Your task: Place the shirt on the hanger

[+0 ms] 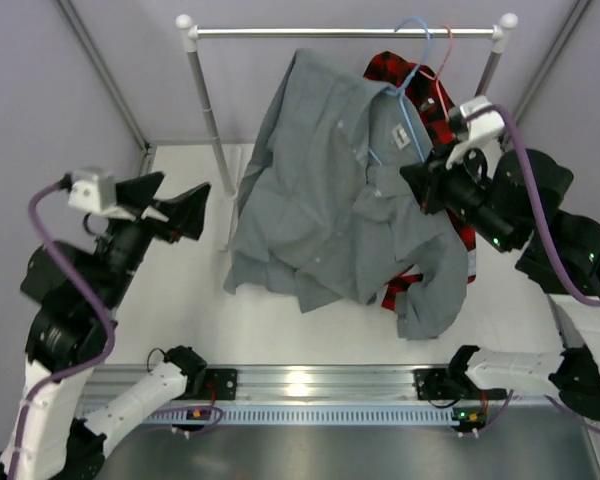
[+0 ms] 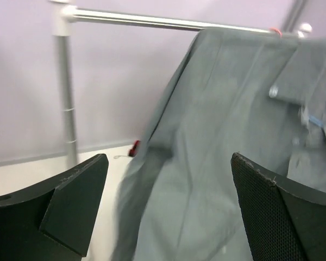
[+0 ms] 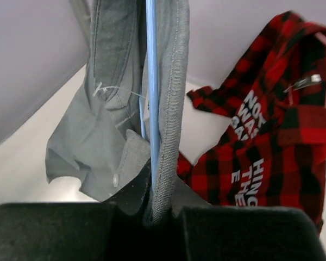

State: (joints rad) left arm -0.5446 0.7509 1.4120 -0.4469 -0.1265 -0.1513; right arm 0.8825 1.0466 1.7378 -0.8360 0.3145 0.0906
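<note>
Top external view: the clothes rail (image 1: 340, 32) spans the upper frame, and the grey shirt (image 1: 330, 200) hangs in front of it at centre, lopsided, its bulk sagging toward the lower left. Peeking out behind it, upper right, is the red-and-black plaid shirt (image 1: 385, 70). The light-blue wire hanger (image 1: 412, 120) is off the rail and its wire runs down inside the collar. The right gripper (image 1: 420, 185), right of centre, is clamped on shirt fabric and that wire together. The left gripper (image 1: 175, 200), at mid-left, has its jaws apart, holds nothing and is clear of the cloth. The danger as I judge it: a sideways tug could snag the plaid shirt. I can't tell whether the other shoulder is seated, so an early release may let the shirt slide off.
</note>
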